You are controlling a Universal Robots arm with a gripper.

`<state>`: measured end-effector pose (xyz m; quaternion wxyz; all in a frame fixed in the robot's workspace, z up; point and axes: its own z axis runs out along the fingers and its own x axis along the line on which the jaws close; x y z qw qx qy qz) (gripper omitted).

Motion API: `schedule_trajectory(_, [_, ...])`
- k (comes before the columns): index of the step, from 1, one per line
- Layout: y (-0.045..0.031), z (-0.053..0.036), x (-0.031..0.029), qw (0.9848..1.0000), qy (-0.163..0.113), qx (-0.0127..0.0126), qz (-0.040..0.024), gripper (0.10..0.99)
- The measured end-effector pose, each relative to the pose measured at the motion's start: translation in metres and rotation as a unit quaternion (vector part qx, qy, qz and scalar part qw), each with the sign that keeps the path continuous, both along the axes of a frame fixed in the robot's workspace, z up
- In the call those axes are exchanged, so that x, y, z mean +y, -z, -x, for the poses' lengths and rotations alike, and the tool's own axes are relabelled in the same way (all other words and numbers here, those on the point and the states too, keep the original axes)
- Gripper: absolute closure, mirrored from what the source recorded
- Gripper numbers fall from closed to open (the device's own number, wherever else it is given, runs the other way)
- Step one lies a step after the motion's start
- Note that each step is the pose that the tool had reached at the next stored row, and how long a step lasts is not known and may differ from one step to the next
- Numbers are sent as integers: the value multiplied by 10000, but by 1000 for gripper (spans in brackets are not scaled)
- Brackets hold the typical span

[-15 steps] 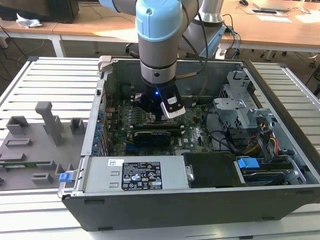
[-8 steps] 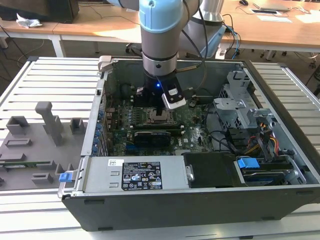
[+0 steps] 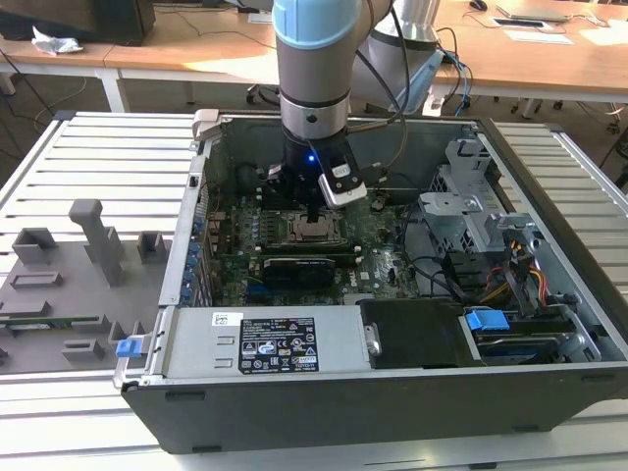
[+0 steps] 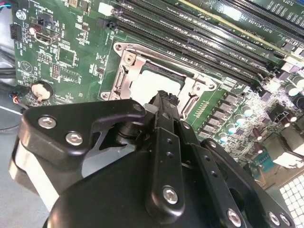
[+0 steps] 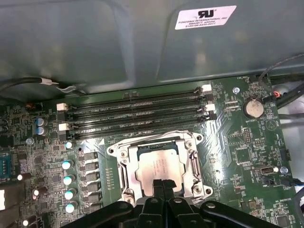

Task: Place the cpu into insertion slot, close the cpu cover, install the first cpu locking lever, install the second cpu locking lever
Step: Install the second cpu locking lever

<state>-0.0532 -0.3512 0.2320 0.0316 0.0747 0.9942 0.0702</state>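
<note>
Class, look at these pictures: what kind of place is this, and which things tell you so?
Probably a robotics lab or test workshop. An open computer case lies on a slatted metal bench, a robot arm reaches down over its green circuit board, and wooden office desks stand behind.

The cpu (image 5: pixel 158 165) lies flat in the slot (image 5: pixel 127 176), silver-grey face up, just ahead of the claw (image 5: pixel 162 186) tips, which sit over its near edge. The cover (image 5: pixel 187 143) is a silver-grey metal frame with a square cut-out; it lies down around the chip, its rim bordering all 4 sides. In the second wrist view the cpu (image 4: pixel 151 81) shows pale and bright inside the cover (image 4: pixel 124 61), directly beyond the claw (image 4: pixel 164 99). In the exterior view the cpu (image 3: pixel 312 232) sits right under the claw (image 3: pixel 311 213).
</note>
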Motion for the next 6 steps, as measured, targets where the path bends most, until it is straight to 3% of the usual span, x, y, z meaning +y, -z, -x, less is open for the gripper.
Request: schedule_trajectory(6, [0, 0, 2, 10000, 0, 0, 9, 980])
